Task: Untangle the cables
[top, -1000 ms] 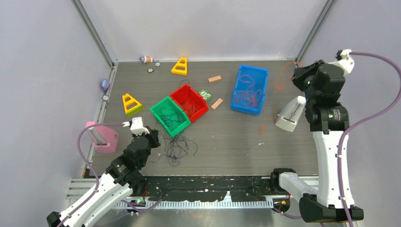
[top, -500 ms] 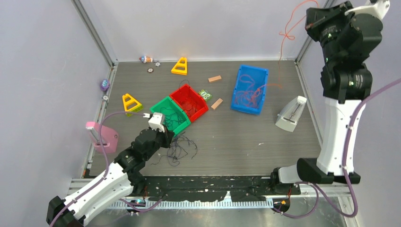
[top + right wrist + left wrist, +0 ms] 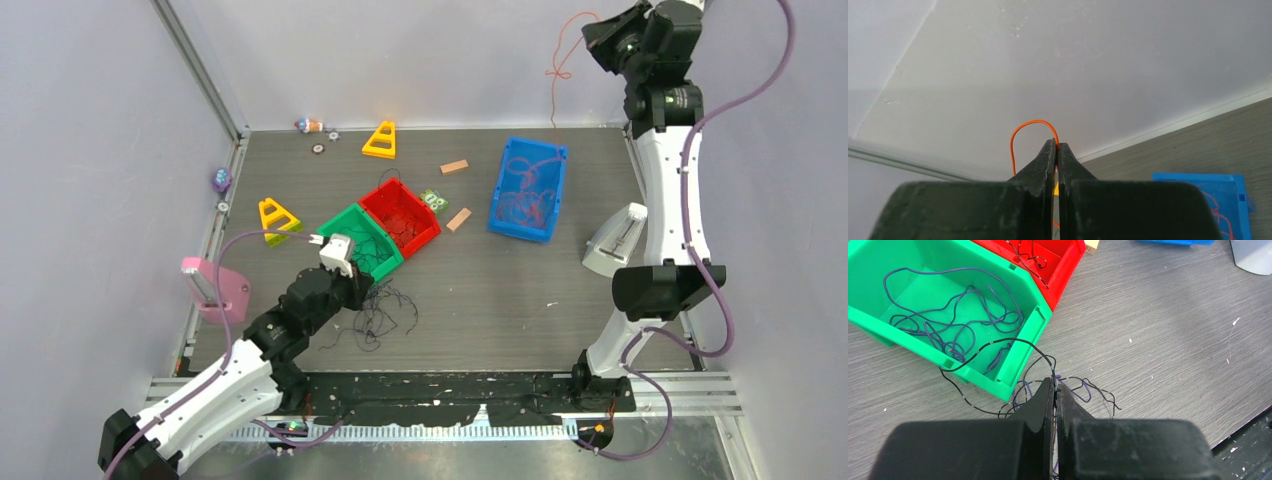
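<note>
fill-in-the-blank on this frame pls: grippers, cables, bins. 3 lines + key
1. The right gripper is shut on a thin cable, held well above the table; that cable's colour is ____.
2. It hangs down to the rightmost bin, which is ____.
3. The left gripper is shut on a dark cable from the tangle beside the leftmost bin, which is ____.

Missing words: orange; blue; green

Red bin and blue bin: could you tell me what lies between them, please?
A tan block and a small green piece lie there, seen in the top view.
</note>
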Motion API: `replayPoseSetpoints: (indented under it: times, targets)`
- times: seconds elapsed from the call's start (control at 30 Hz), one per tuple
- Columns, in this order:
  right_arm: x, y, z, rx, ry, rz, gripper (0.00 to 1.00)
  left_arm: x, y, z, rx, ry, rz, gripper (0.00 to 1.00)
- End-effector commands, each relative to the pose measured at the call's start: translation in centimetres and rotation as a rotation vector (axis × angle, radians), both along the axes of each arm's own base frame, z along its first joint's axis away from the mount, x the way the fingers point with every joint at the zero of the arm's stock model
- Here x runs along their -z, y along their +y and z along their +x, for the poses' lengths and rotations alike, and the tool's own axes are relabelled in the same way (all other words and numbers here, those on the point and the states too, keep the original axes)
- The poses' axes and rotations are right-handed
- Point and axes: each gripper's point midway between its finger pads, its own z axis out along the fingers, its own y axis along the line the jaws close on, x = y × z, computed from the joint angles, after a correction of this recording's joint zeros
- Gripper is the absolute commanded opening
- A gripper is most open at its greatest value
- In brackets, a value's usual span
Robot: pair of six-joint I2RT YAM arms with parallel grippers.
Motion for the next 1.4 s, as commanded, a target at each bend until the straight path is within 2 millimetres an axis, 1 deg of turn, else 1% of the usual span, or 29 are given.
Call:
replayPoseSetpoints:
  times: [0.0,0.03,0.07,0.1,0.13,0.17,0.2,0.23,0.27,0.3,0.33,0.43,0.5,0.63,0.7,0.73,0.77,0.8,0.83,0.87,0.93,1.03,1.1,1.2,1.23,1.27,1.3,1.33,1.37]
  targets:
    - [0.1,1.6,1.2,-0.077,-0.051,0.015,0.05,-2.9,-1.1,0.8,0.026,-0.067,-0.043,0.0]
    - [3.1,1.7,2.0,-0.084,0.008,0.014,0.05,-2.9,-1.2,0.9,0.027,-0.067,-0.045,0.0]
    - [3.5,1.9,2.1,-0.096,-0.001,0.01,0.05,-3.0,-1.3,0.9,0.03,-0.067,-0.046,0.0]
    - [7.0,1.9,2.7,-0.097,0.067,0.004,0.05,-2.9,-1.4,1.0,0.032,-0.063,-0.043,0.0]
    - [7.4,1.9,2.6,-0.098,0.057,-0.001,0.06,-2.9,-1.5,1.0,0.036,-0.063,-0.042,0.0]
    - [11.4,1.8,2.8,-0.097,0.13,-0.008,0.06,-2.9,-1.6,1.0,0.04,-0.061,-0.039,0.0]
    - [11.9,1.7,2.7,-0.09,0.122,-0.016,0.05,-2.9,-1.7,1.1,0.043,-0.06,-0.036,0.0]
    - [15.5,1.6,2.6,-0.087,0.188,-0.028,0.05,-2.9,-1.8,1.1,0.046,-0.059,-0.033,0.0]
    - [16.6,1.2,2.5,-0.071,0.202,-0.04,0.05,-3.0,-1.8,1.2,0.05,-0.061,-0.033,0.0]
    - [19.4,1.0,2.3,-0.065,0.257,-0.062,0.06,-3.0,-1.9,1.2,0.053,-0.06,-0.03,0.0]
    - [20.8,1.8,2.2,-0.07,0.283,-0.082,0.06,-3.0,-1.9,1.2,0.056,-0.061,-0.028,0.0]
    - [26.5,1.5,2.0,-0.034,0.41,-0.186,0.06,-3.0,-2.0,1.1,0.06,-0.059,-0.026,0.0]
    - [29.4,1.4,1.8,-0.017,0.491,-0.262,0.06,-3.0,-2.1,1.2,0.062,-0.06,-0.026,0.0]
    - [33.3,2.5,1.9,-0.028,0.6,-0.393,0.1,-2.9,-2.2,1.0,0.073,-0.058,-0.025,0.0]
    - [34.2,2.9,1.9,-0.029,0.637,-0.423,0.32,-3.0,-2.4,0.9,0.087,-0.058,-0.027,0.0]
    - [34.2,3.0,1.7,-0.032,0.643,-0.429,0.63,-3.2,-2.5,0.8,0.097,-0.06,-0.03,0.0]
    - [33.7,3.0,1.5,-0.025,0.635,-0.43,0.77,-3.2,-2.7,0.8,0.107,-0.061,-0.029,0.0]
    - [33.8,3.1,1.1,-0.03,0.636,-0.441,0.85,-3.4,-2.8,0.6,0.118,-0.063,-0.031,0.0]
    - [32.3,3.1,0.9,-0.023,0.598,-0.441,0.87,-3.5,-2.9,0.6,0.128,-0.066,-0.032,0.0]
    - [32.2,3.1,0.5,-0.025,0.596,-0.449,0.9,-3.7,-3.1,0.5,0.139,-0.069,-0.033,0.0]
    - [29.7,3.2,-0.7,-0.036,0.548,-0.46,0.9,-4.0,-3.3,0.4,0.156,-0.074,-0.035,0.0]
    - [28.6,4.9,-2.9,-0.134,0.506,-0.496,0.92,-4.7,-4.1,0.0,0.202,-0.081,-0.049,0.0]
    - [27.9,8.1,-5.1,-0.281,0.431,-0.496,0.92,-5.1,-4.8,-0.2,0.238,-0.078,-0.06,0.0]
    - [27.3,14.3,-9.6,-0.563,0.285,-0.449,0.92,-6.2,-6.0,-0.6,0.298,-0.081,-0.086,0.0]
    - [28.7,15.8,-11.6,-0.667,0.282,-0.426,0.92,-6.7,-6.5,-0.7,0.32,-0.083,-0.093,0.0]
    - [27.3,17.2,-12.7,-0.717,0.202,-0.419,0.92,-7.2,-6.9,-0.8,0.341,-0.087,-0.1,0.0]
    - [28.2,18.1,-14.9,-0.791,0.19,-0.403,0.92,-7.7,-7.4,-0.9,0.363,-0.091,-0.106,0.0]
    - [27.6,19.2,-15.8,-0.83,0.13,-0.4,0.92,-8.2,-7.9,-1.0,0.388,-0.096,-0.114,0.0]
    - [28.5,19.6,-17.6,-0.878,0.114,-0.393,0.92,-8.8,-8.4,-1.2,0.411,-0.1,-0.123,0.0]
